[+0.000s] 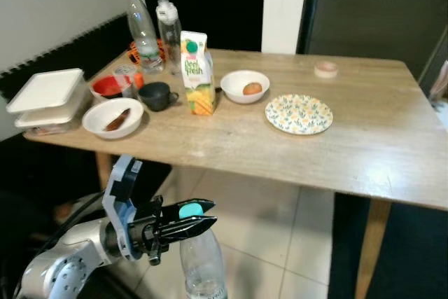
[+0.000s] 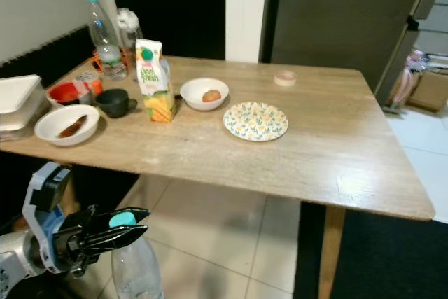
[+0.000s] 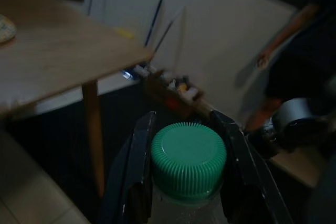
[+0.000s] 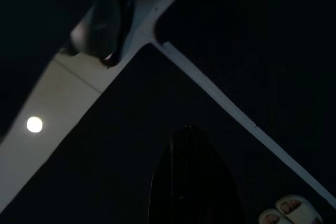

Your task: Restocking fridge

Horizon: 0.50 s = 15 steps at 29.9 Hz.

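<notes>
Bottle first — a clear plastic one with a green cap, hanging upright below the near edge of the table, over the tiled floor. Your left gripper has it by the neck: the left wrist view shows one black finger on each side, pressed in just under the cap's ribbed skirt, so the grasp is clenched on the bottle and the body dangles free beneath.

To carry it well, keep that squeeze steady and the wrist level — a neck hold like this leaves all the weight below the fingers, and my guess is the bottle will swing if you turn or step sharply. Move slowly, keep it away from the table leg, and don't loosen until it stands on a fridge shelf. The dark tall panel beyond the far side of the table may be the fridge, though I can't be sure.

Your right gripper hangs idle in deep shade above the floor; its fingers read as one dark shape, so I cannot tell how they stand.

Waiting on the table are a juice carton, two more bottles and several bowls.
</notes>
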Available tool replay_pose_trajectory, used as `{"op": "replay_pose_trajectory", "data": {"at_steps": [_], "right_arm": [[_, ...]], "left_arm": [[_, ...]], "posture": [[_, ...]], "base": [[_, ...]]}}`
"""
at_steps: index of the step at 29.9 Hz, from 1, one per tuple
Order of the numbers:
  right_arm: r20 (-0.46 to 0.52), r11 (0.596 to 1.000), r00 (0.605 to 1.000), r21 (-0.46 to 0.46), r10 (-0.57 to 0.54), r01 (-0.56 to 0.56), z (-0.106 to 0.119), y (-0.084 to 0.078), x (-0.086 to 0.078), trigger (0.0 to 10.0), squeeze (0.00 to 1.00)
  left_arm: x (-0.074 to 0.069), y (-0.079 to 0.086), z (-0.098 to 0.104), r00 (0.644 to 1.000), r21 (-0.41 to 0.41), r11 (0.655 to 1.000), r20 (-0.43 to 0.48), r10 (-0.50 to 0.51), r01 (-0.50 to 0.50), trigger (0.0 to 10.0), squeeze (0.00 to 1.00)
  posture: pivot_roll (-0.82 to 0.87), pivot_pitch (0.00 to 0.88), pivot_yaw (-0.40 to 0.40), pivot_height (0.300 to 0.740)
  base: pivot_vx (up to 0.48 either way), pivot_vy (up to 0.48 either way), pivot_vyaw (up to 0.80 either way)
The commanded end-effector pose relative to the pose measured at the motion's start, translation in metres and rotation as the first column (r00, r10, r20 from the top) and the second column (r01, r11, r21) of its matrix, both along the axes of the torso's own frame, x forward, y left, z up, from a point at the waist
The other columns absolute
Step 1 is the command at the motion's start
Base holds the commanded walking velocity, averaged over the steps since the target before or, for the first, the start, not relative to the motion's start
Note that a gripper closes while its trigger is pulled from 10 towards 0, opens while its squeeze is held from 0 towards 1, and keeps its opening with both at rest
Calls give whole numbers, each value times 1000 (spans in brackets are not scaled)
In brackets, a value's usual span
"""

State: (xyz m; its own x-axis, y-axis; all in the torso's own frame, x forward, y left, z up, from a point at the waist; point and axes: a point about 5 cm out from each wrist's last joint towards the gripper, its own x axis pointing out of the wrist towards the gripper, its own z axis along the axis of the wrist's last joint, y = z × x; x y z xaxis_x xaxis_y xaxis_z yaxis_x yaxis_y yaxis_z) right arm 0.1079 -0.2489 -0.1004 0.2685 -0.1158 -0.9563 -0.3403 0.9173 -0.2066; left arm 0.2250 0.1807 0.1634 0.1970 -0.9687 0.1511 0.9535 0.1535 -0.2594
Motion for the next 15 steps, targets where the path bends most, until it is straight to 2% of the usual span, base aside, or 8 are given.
{"op": "replay_pose_trajectory", "data": {"at_steps": [1,3,6,7,10,11,12,15], "right_arm": [[-27,1000,1000,15,-7,7,-4,5,-9,10000,0],[-27,1000,1000,15,-7,7,-4,5,-10,10000,0],[-22,1000,1000,14,-11,12,-4,4,-9,10000,0],[-22,1000,1000,14,-11,12,-4,4,-9,10000,0],[-23,1000,1000,11,-9,9,-3,4,-9,10000,0],[-26,1000,1000,7,-4,5,-3,3,-9,10000,0],[-26,1000,1000,7,-4,5,-3,3,-9,10000,0],[-33,1000,999,5,8,-8,-3,3,-9,10000,0]], "left_arm": [[4,1,-7,999,33,999,2,41,-41,10000,0],[6,2,-11,998,59,996,2,64,-64,10000,0],[10,6,-36,991,148,982,-43,126,-118,10000,0],[10,6,-36,991,148,982,-43,126,-118,10000,0],[12,11,-54,979,210,962,-64,193,-175,10000,0],[15,15,-70,963,268,936,-78,258,-229,10000,0],[15,15,-70,963,268,936,-78,258,-229,10000,0],[20,25,-100,912,392,858,-98,398,-332,10000,0]], "posture": [[-75,0,44,740],[-77,0,44,740],[-77,0,44,740],[-77,0,44,740],[-75,0,42,740],[-75,0,42,740],[-75,0,42,740],[-73,0,42,740]], "base": [[0,0,0],[0,0,0],[0,0,0],[0,0,0],[0,0,0],[0,0,0],[0,0,0],[0,0,-640]]}}
